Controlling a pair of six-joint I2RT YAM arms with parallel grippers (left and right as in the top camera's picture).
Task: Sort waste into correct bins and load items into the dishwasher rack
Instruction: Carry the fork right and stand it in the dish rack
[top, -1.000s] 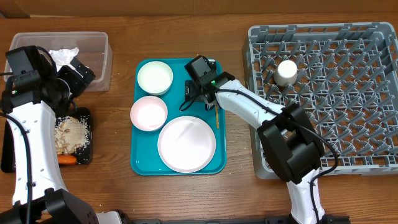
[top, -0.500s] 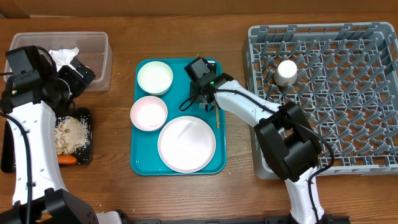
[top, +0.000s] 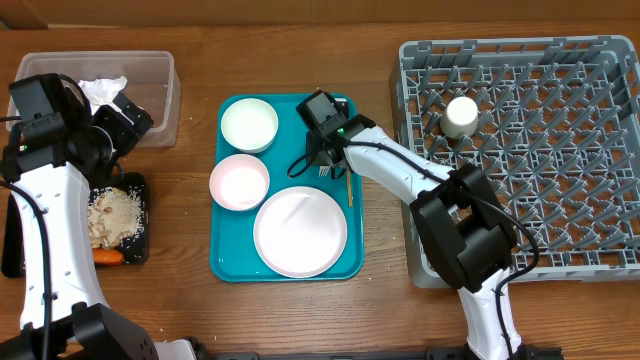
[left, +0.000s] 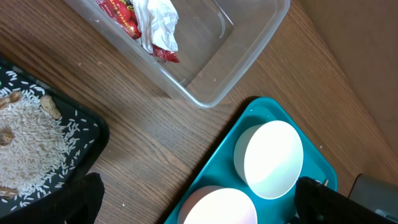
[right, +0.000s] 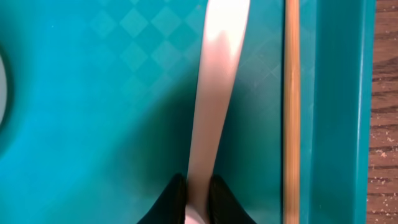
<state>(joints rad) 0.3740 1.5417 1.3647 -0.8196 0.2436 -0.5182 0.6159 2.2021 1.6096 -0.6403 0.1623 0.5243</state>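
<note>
One arm, the right, stretches over the teal tray, gripper pinched on the white fork, whose long axis points toward the bench's near edge.

Bright even light, soft shadows; right wrist close-up blurred, sheen on fork.
</note>
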